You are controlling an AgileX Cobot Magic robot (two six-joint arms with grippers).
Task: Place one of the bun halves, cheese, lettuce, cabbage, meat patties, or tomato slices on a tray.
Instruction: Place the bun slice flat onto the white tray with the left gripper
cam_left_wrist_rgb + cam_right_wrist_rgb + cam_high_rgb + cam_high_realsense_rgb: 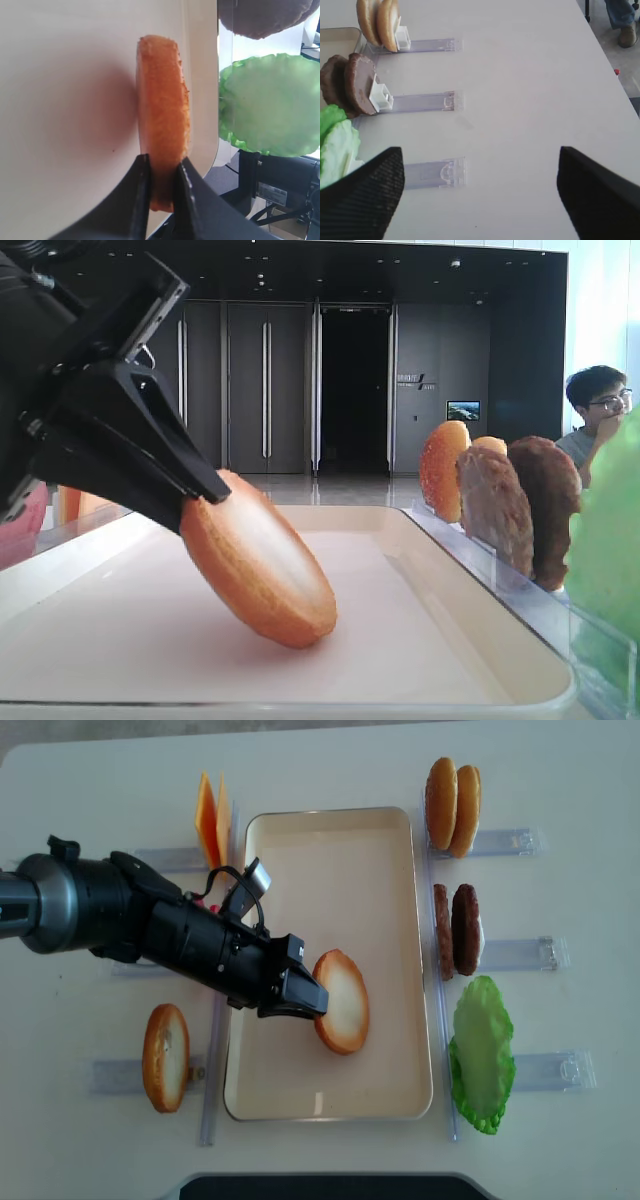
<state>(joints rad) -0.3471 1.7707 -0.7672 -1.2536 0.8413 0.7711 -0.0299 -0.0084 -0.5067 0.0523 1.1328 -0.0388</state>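
My left gripper [305,998] pinches a bun half [341,1001] by its edge, tilted, lower rim touching the tray [400,850]; flat face leans away from the jaws.

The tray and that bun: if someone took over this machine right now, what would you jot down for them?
Left end effector: shut on a bun half, tilted, its lower edge touching the tray.
Right end effector: open, empty, hovering over bare table beside the clear racks.
Still racked: two buns, two meat patties, lettuce, cheese, another bun half.
Done: bun half brought to the tray.
Left: open the jaws, let it lie flat, withdraw.
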